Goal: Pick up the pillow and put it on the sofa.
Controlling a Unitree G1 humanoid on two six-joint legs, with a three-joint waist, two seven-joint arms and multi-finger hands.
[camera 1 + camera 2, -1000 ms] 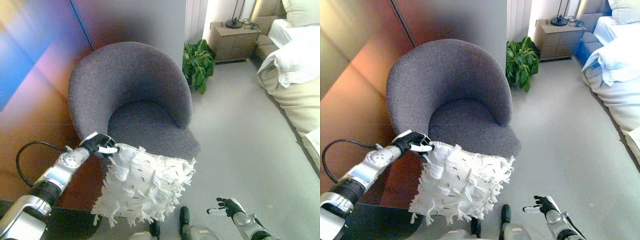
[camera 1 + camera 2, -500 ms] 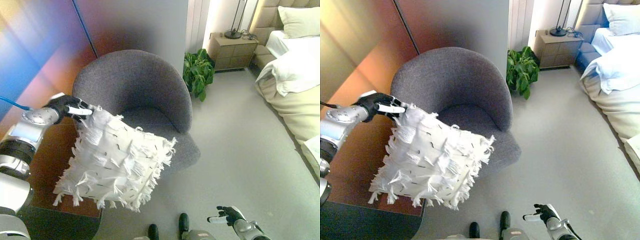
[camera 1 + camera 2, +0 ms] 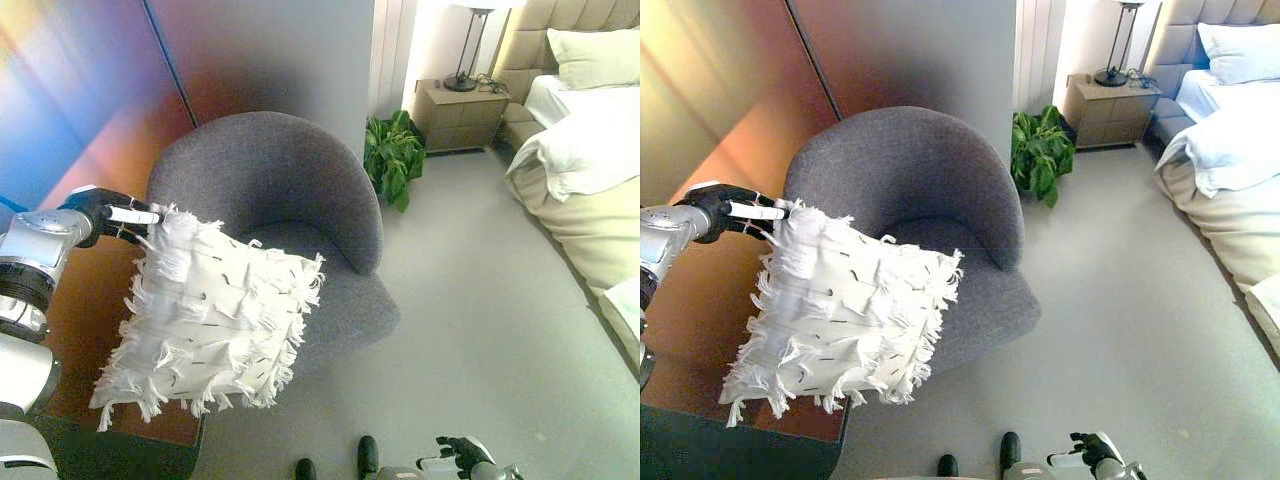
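Observation:
A white fringed pillow hangs in the air in front of the grey round armchair, over its left front edge. My left hand is shut on the pillow's top left corner and holds it up; it also shows in the right eye view, with the pillow below it. My right hand shows at the bottom edge, low and empty, with relaxed fingers.
A glossy wall stands close on the left. A potted plant and a nightstand with a lamp stand behind the chair. A bed with white bedding fills the right. Grey floor lies between chair and bed.
My left hand has lifted the pillow up and to the left, from low in front of the chair to beside its left arm. The view has shifted a little. My right hand sits lower in view.

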